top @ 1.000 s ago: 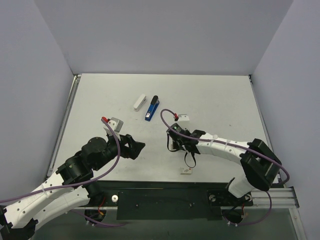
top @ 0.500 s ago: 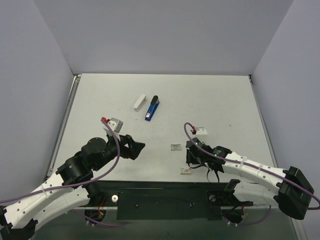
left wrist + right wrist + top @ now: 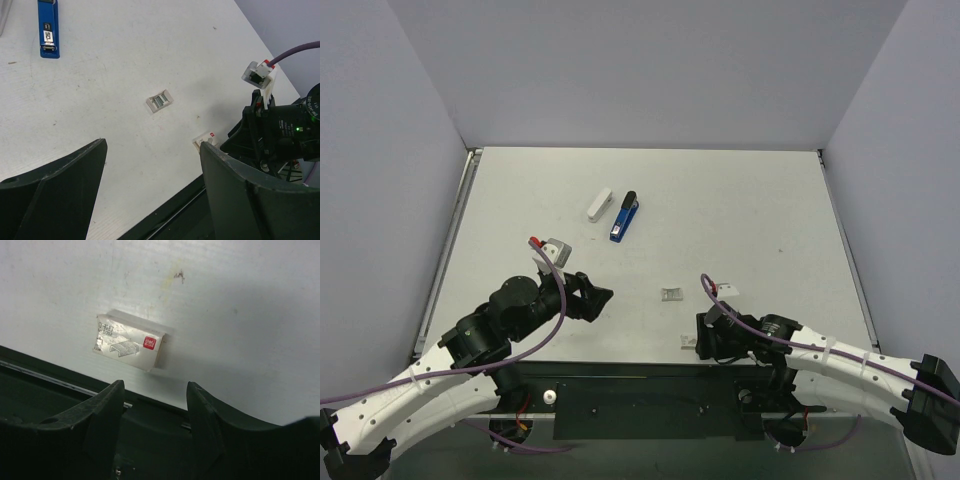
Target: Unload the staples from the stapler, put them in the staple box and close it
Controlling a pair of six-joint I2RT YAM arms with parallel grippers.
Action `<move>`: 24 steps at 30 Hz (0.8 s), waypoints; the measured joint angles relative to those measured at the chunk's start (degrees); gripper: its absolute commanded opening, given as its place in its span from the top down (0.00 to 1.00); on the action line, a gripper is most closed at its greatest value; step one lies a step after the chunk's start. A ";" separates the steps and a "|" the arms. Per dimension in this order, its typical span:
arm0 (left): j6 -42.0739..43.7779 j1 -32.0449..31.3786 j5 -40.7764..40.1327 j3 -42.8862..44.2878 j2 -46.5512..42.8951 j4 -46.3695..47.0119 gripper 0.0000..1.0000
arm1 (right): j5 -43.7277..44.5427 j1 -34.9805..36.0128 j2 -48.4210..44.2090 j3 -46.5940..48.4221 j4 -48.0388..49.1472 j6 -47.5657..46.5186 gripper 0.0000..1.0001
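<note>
Left arm [image 3: 420,385] and right arm [image 3: 840,352]: white link shells, black joint housings, purple cable [image 3: 300,50] routed externally.

Lab rig: walled white table [image 3: 760,200]

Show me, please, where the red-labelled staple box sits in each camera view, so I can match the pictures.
Top external: the red-labelled staple box lies low, right of centre, against the table's near edge.
Left wrist: the box is right of centre, close to that edge.
Right wrist: the box is left of centre, just above the edge.
Shared landmark: the table's near edge, beside the box in every view.
</note>
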 measured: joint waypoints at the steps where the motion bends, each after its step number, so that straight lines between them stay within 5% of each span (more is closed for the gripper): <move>1: 0.00 0.00 0.09 0.02 0.09 0.13 0.14 | -0.37 0.57 0.85 -0.02 -0.07 0.02 0.51; 24: 0.04 0.00 0.07 -1.09 -0.76 0.17 0.14 | 3.41 4.96 22.49 7.26 7.93 -4.83 0.52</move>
